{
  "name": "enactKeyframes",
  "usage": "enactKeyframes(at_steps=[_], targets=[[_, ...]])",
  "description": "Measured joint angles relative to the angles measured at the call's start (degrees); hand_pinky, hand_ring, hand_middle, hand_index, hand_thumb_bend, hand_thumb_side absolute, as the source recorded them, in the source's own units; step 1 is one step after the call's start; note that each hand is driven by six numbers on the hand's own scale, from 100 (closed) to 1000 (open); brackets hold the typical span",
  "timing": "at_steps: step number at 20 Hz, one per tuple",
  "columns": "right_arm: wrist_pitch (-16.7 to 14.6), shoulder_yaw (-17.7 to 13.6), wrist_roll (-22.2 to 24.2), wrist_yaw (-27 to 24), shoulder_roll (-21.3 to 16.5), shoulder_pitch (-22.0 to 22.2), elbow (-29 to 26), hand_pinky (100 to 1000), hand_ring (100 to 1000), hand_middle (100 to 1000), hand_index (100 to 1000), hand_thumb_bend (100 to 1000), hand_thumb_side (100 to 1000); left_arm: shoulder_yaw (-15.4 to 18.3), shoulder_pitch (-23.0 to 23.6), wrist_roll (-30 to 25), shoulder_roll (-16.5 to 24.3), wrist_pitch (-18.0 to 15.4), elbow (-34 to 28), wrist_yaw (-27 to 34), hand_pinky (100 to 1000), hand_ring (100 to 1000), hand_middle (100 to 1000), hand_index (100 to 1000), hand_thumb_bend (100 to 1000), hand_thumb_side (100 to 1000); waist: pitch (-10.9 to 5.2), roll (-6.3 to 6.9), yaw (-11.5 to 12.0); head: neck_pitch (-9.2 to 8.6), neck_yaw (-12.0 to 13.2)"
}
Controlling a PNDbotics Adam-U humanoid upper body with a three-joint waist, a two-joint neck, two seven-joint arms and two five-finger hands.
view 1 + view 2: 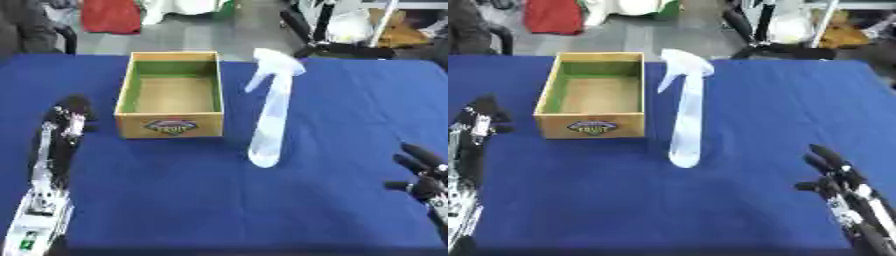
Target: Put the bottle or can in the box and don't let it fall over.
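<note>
The right hand (833, 175) hovers near the table's near right corner, fingers straight and spread, holding nothing. The left hand (68, 116) sits by the left edge at the end of its raised forearm, just left of the box; its fingers look curled in on themselves with nothing between them. The white spray bottle (271, 115) stands upright on the blue table (350, 110) near its middle, just right of the box and apart from both hands. The wooden box (171, 95), green inside with a label on its front, lies toward the far edge.
</note>
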Motion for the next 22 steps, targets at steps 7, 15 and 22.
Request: enactKeyframes(at_steps=[7,15,22], targets=[[-4.42,0.68,-0.66,-2.49,-12.16,-8.71,-1.82,746,1000,1000,968,100,436,-0.1,0.32,-0.17,0.0,0.09,0.0,0.0,607,638,571,835,474,722,-0.19,-0.23,0.8,0.04,0.0],[-8.62,3.64,-0.11,-4.31,-22.83,-20.04,2.73,758,1000,1000,974,100,380,-0.69,0.32,-0.62,0.0,0.04,0.0,0.0,607,638,570,835,474,723,-0.19,-0.37,2.13,-0.03,-1.25],[-11.77,6.81,5.36,-4.3,-27.71,-29.97,10.69,793,1000,1000,999,100,406,-1.11,0.23,-1.17,-0.01,0.03,0.0,0.0,606,638,570,835,476,722,0.14,-0.34,4.62,-0.61,-3.36]])
